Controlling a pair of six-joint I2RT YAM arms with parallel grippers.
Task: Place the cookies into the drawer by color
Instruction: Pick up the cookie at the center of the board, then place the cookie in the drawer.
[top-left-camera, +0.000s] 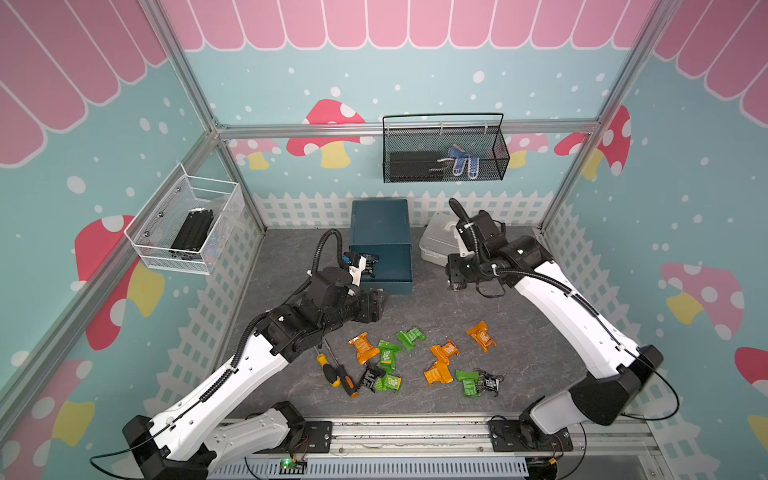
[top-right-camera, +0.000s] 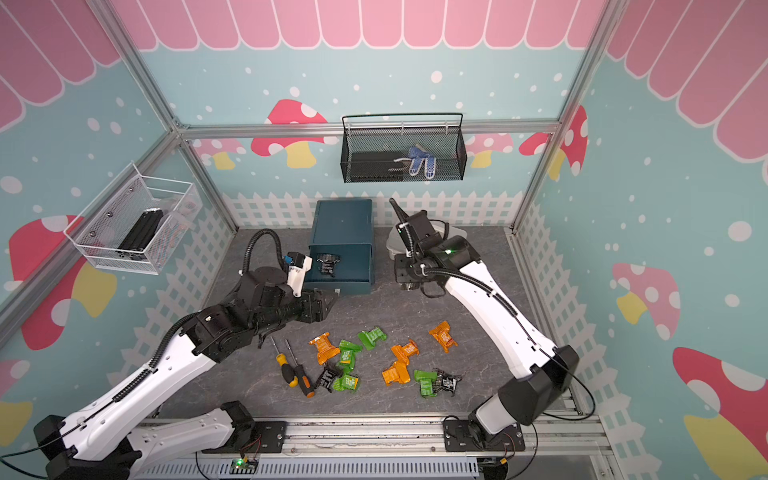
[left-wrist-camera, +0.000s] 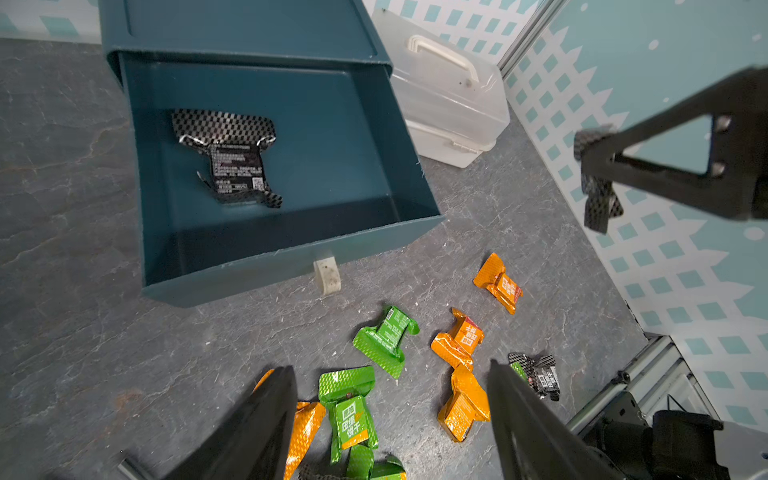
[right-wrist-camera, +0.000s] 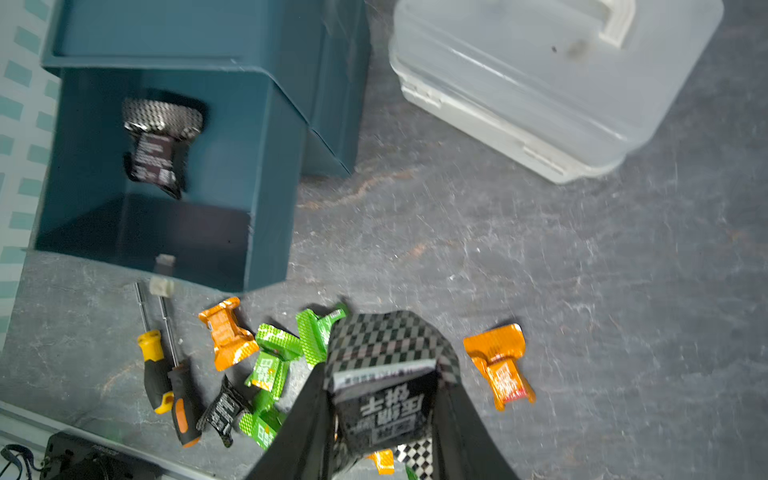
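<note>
Firmly clenched, the right tool (right-wrist-camera: 380, 374) grasps a black cookie (right-wrist-camera: 386, 340) by its middle, near the open drawer (left-wrist-camera: 291, 245) but not yet over it; another black packet (left-wrist-camera: 230, 160) lies inside. It should clear the drawer's side wall before letting go, so the cookie drops beside its match. The left tool (left-wrist-camera: 390, 368) hangs released by the drawer front, above the loose cookies (left-wrist-camera: 386, 336) on the counter (left-wrist-camera: 62, 332).

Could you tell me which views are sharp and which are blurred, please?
Left wrist view: sharp, the label on the black cookie in the drawer is crisp. Right wrist view: smeared, the grey case looks soft. Both top views: evenly lit and clear.
</note>
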